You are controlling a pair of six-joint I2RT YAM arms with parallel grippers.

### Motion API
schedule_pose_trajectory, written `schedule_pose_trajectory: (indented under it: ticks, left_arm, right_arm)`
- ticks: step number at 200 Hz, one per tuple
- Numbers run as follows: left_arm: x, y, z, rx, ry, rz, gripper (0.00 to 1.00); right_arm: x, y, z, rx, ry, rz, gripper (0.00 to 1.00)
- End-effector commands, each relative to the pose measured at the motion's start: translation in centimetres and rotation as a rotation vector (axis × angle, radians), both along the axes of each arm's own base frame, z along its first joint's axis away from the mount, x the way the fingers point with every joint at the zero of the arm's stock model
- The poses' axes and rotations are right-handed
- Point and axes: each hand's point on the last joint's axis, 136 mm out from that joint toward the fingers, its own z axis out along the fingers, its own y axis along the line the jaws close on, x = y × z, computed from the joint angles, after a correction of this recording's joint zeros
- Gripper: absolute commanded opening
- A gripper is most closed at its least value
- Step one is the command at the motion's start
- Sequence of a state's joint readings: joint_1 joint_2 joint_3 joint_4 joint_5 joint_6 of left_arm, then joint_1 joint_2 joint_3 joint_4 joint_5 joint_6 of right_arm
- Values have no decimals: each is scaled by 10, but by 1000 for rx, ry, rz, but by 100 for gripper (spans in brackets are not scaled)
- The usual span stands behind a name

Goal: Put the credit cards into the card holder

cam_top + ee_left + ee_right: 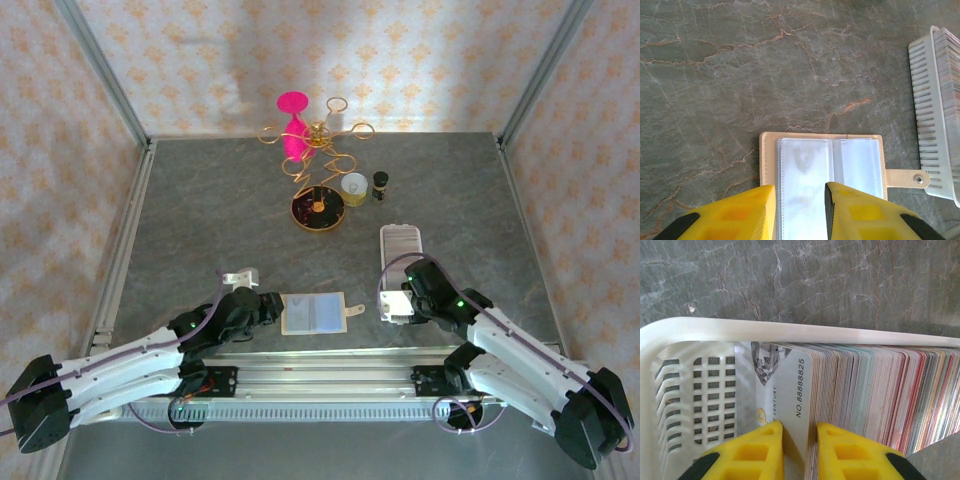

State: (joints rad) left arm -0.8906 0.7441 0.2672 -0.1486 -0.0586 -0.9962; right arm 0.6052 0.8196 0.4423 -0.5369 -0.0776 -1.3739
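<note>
Reaching across a grey marbled table (200, 220), two robot arms work side by side, and we see each one stopped over its own target. The card holder (805, 165) lies open and flat near the front edge, left of centre, its clear plastic sleeves facing up and its snap tab (905, 177) sticking out toward the white tray (402, 240). The left gripper (800, 187) sits over the holder's left edge, its yellow fingers (740, 212) standing apart with one clear sleeve showing in the gap between them. Nothing is pinched there.

To the right, the credit cards (880, 390) stand on edge, packed tightly in a row inside the tray, just beside the holder's tab. The right gripper (799, 425) is lowered into the tray's near end, with a finger on either side of the front card (790, 385), a pale one printed with a number. Its fingers are drawn in close to that card, but we cannot tell whether they actually clamp it.

At the far side of the table, well apart from the arms, stand a pink goblet (293, 120), a gold wire stand (320, 150), a black round dish (318, 210), a small cup (354, 185) and a dark bottle (380, 185).
</note>
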Motion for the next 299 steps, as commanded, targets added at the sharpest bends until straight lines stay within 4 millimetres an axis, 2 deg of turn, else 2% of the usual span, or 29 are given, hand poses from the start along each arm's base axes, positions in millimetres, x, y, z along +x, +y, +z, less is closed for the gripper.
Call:
schedule_pose_trajectory:
  ticks: [1, 125, 181, 196, 240, 299]
  left_arm:
    - [0, -6, 3, -20, -7, -14, 32]
    - [0, -10, 3, -31, 1, -27, 31]
    - [0, -11, 2, -32, 5, -30, 29]
    - [-1, -12, 1, -31, 8, -33, 29]
    - [0, -14, 1, -30, 11, -37, 28]
    - [1, -15, 1, -25, 12, -42, 28]
  right_arm:
    - [5, -7, 5, -27, -32, -25, 19]
    - [5, -9, 14, -20, -54, -35, 18]
    - [8, -10, 18, -17, -68, -43, 14]
    - [8, -10, 19, -17, -68, -43, 9]
    - [11, -10, 25, -20, -82, -43, 9]
    - [3, -7, 34, 4, -33, -48, 9]
